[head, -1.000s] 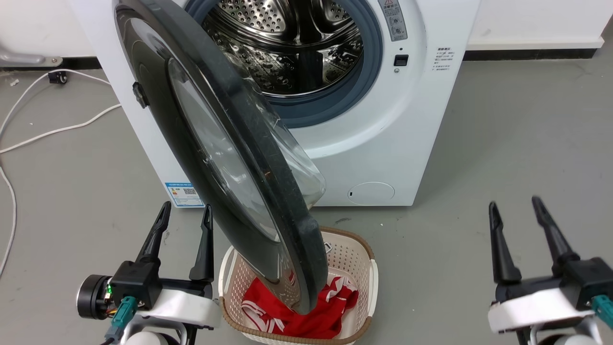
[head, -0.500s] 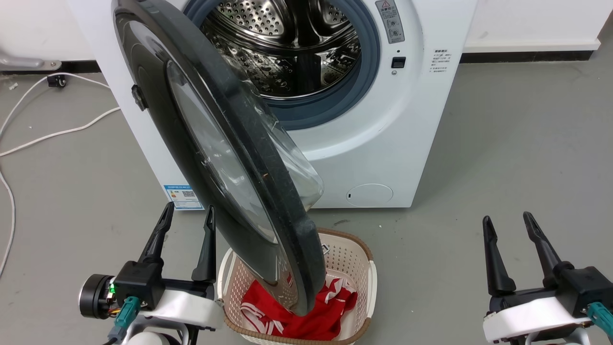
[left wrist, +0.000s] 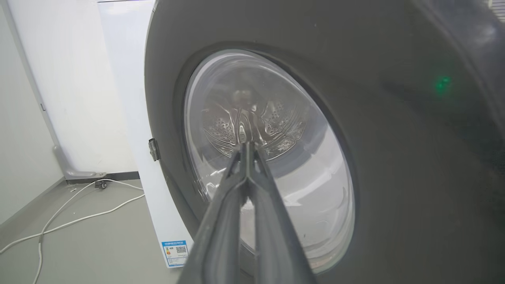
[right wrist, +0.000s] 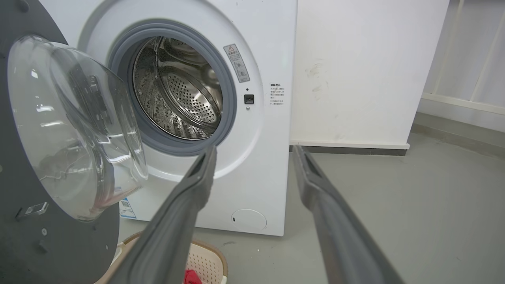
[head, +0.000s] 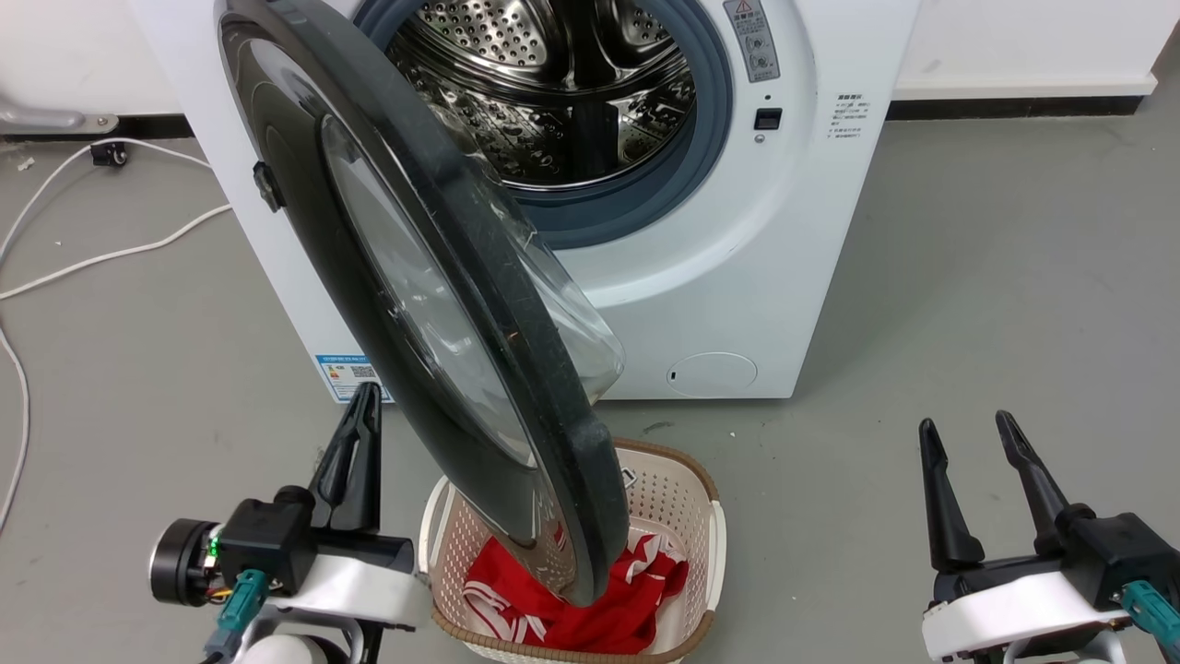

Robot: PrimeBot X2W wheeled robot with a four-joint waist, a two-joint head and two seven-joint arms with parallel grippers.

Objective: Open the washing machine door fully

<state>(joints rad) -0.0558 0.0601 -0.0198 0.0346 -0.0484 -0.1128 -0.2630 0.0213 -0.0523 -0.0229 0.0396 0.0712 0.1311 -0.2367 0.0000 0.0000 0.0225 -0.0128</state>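
The washing machine (head: 737, 277) stands before me with its drum uncovered. The washing machine door (head: 295, 212) hangs swung out toward me at an angle, its lower rim over the laundry basket (head: 717, 526). My left gripper (head: 368, 395) points forward just beside the door's outer face, fingers pressed together on nothing. My right gripper (head: 963, 422) hovers well apart, low at my right, fingers spread and empty.

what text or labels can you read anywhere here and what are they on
No text can be quoted: every print is too small or blurred.
Grey label with a red warning triangle, on the washing machine front: unreadable.
Small print block, further right on the front: unreadable.
Blue sticker with a QR code, at the lower front corner: unreadable.
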